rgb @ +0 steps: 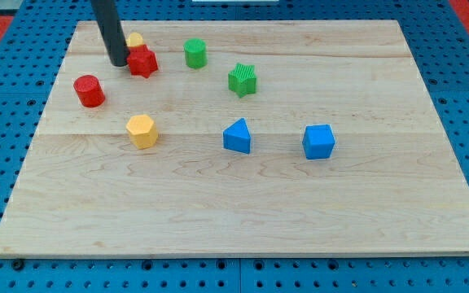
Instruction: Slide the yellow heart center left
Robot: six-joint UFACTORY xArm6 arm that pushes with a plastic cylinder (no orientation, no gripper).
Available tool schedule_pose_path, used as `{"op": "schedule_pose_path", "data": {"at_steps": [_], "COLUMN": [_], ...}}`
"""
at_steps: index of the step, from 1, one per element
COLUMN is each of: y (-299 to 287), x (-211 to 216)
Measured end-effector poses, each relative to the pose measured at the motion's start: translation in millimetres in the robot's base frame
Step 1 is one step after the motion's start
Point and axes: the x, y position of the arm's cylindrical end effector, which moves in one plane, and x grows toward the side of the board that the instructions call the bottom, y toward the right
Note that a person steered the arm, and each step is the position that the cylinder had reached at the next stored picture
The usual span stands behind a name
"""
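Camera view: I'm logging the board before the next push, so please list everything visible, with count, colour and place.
wooden board: 1, light wood, fills the view
yellow heart: 1, yellow, top left, mostly hidden behind the red star
red star: 1, red, top left, touching the rod
red cylinder: 1, red, left
yellow hexagon: 1, yellow, centre left
green cylinder: 1, green, top centre
green star: 1, green, centre top
blue triangle: 1, blue, centre
blue cube: 1, blue, centre right
my tip: 1, dark, left of the red star
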Motion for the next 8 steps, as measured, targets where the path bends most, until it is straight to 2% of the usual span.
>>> {"op": "schedule_pose_path", "data": {"at_steps": [3,5,6,8], "y": [-3.6,-43.0,-32.6,28.1], "x": [-49.5,-75.1,-95.6,-92.0]}}
